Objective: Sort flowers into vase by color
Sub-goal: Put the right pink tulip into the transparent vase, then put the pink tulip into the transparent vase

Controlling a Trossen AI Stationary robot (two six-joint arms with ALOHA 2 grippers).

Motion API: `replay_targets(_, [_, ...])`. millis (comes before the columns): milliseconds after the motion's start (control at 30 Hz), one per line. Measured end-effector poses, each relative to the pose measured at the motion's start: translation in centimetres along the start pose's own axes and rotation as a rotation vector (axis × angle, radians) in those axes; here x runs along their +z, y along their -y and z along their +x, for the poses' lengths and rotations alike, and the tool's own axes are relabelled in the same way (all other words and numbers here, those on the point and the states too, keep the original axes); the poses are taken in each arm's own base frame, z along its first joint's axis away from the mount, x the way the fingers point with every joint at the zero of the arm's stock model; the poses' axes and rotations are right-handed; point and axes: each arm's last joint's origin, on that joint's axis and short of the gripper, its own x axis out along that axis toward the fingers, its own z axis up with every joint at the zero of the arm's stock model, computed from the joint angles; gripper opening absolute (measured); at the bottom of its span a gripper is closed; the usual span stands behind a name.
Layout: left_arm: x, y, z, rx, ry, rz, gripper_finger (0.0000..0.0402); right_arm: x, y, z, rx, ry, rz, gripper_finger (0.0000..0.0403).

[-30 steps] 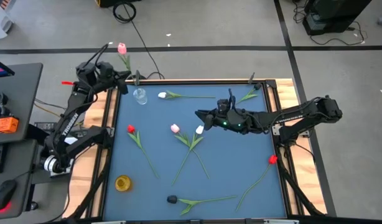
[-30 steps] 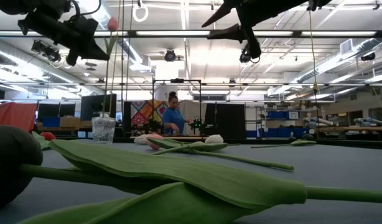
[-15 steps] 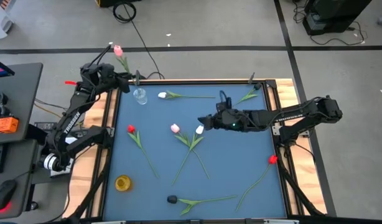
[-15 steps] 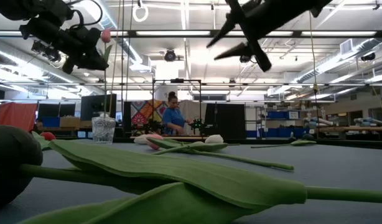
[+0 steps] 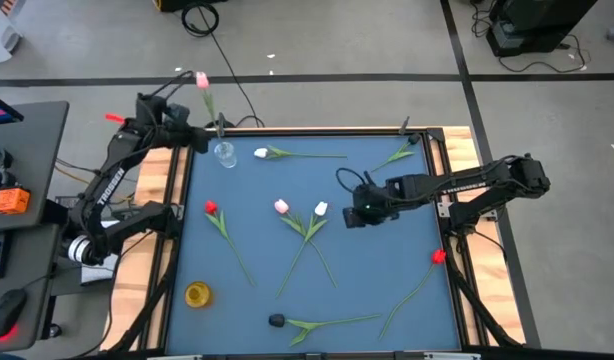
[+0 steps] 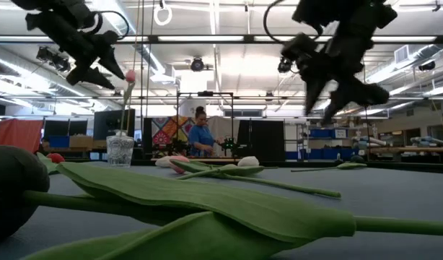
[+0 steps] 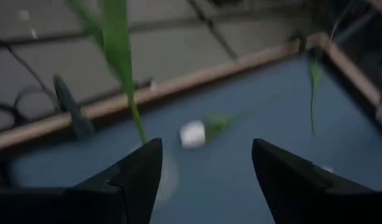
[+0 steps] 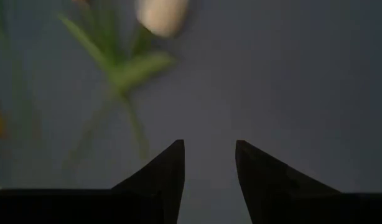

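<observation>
A pink tulip [image 5: 201,80] stands with its stem's lower end in the clear glass vase [image 5: 224,153] at the table's far left corner, its head [image 6: 130,75] leaning out above. My left gripper [image 5: 184,134] hovers open just left of the stem [image 7: 124,68], apart from it. My right gripper [image 5: 353,213] points down, open, above the mat just right of a white tulip [image 5: 320,208]; its head [image 8: 161,14] shows in the right wrist view. A pink tulip [image 5: 281,206], two red ones [image 5: 210,207] [image 5: 439,256] and two white ones [image 5: 261,153] lie flat on the mat.
A yellow vase [image 5: 197,294] stands near the front left corner. A dark-headed flower [image 5: 276,320] lies along the near edge, filling the low view's foreground. Another dark-headed flower lies at the far right corner. The wooden frame [image 5: 175,180] borders the blue mat.
My left gripper has opened and let go of the pink tulip, tipping downward; the tulip has dropped lower into the glass vase and leans there on its own. My right gripper has tipped from level to pointing down and sunk toward the mat beside the white tulip.
</observation>
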Motion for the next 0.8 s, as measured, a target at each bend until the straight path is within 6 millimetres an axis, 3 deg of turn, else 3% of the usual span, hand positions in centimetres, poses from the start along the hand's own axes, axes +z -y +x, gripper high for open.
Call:
replay_targets(167, [-1.2, 0.9, -0.5, 0.062, -0.178, 0.076, 0.0253, -0.8, 2.4, -0.4, -0.226, -0.165, -0.069, 0.0152])
replay_targets(400, [-2.5, 1.7, -0.8, 0.111, -0.302, 0.018, 0.0253, -1.6, 4.7, -1.3, -0.448, -0.304, -0.219, 0.0152])
replay_targets(567, [-3.6, 2.7, -1.8, 0.098, -0.349, -0.022, 0.0253, -3.3, 5.4, -0.9, -0.45, -0.445, -0.294, 0.0152])
replay_targets(800, [-5.6, 4.1, -4.0, 0.086, -0.397, -0.103, 0.0253, -7.6, 4.7, 0.3, -0.334, -0.544, -0.391, 0.0151])
